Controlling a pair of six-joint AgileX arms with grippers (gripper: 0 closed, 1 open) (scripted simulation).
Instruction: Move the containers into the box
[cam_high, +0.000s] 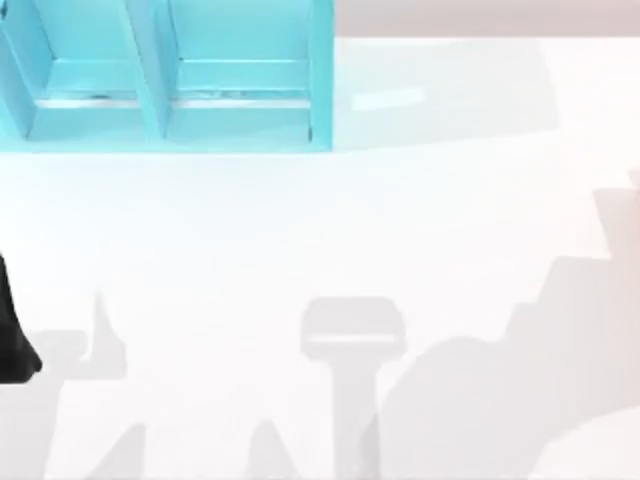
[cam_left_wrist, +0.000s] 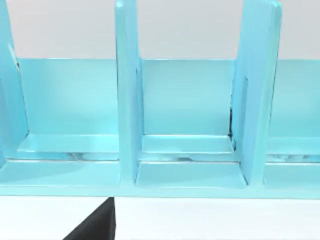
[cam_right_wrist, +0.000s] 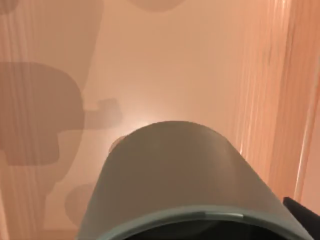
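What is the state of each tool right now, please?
Left tool: its state cannot be told; a dark part of the arm sits at the table's left edge.
Right tool: cannot be told; the olive-grey cup sits right under its wrist camera.

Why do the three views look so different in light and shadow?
Top view: table washed out white, with soft grey shadows along its near edge. Left wrist view: blue box evenly lit. Right wrist view: orange cast, dark shadow blobs behind the olive-grey cup.

turquoise box (cam_high: 165, 75) at table's (cam_high: 320, 230) far left
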